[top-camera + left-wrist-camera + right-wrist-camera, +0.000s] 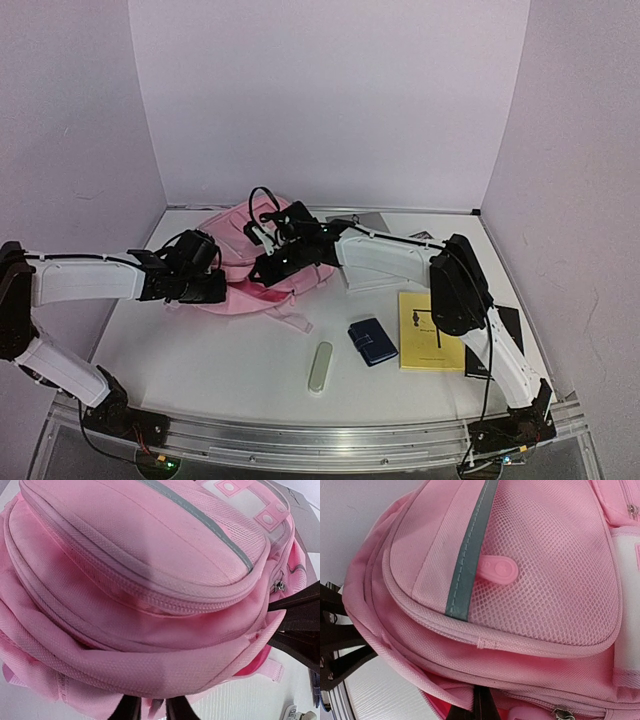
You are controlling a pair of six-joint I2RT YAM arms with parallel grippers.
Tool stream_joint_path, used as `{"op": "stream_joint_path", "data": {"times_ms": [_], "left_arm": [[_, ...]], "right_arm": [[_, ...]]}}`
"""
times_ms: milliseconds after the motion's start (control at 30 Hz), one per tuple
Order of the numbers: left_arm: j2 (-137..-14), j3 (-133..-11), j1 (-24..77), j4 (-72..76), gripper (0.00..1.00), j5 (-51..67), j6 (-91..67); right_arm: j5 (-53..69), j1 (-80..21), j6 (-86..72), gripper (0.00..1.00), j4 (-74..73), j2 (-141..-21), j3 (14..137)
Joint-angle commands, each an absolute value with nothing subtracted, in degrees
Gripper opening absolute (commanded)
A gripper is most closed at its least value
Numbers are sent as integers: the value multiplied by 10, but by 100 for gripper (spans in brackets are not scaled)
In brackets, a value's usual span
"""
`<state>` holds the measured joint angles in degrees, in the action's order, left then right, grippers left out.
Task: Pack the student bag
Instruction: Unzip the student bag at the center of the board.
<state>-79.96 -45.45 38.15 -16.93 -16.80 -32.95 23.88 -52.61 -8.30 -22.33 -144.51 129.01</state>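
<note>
The pink student bag lies at the middle left of the table and fills both wrist views. My left gripper is at its near left edge. In the left wrist view the two dark fingers stand close together under the bag's rim, with a fold of pink fabric between them, not yet pinched. My right gripper reaches in from the right. Its fingers are pressed together on the lip of the bag's open zip pocket, where a darker pink lining shows.
A yellow book, a small blue wallet and a pale oblong case lie on the white table in front of and to the right of the bag. A dark flat item lies by the right arm. Walls enclose the back and both sides.
</note>
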Motion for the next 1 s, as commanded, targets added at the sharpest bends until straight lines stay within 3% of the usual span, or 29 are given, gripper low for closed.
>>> {"op": "stream_joint_path", "data": {"times_ms": [0,100,533,833,967], "left_arm": [[-790,-478,379,-160,8,-192,-332],[-762,-470,379,-170,1,-192,-337],[-591,-466,377,-370,0,-316,-384],[-528,-469,377,-412,0,-309,-353],[-505,-466,377,-380,0,-245,-322]], "right_arm": [[287,-539,-114,0,-203,-1382,1307],[279,-537,-107,0,-203,-1385,1309],[243,-503,-14,0,-204,-1399,1278],[213,-496,70,0,-205,-1389,1264],[188,-496,109,0,-204,-1381,1246]]}}
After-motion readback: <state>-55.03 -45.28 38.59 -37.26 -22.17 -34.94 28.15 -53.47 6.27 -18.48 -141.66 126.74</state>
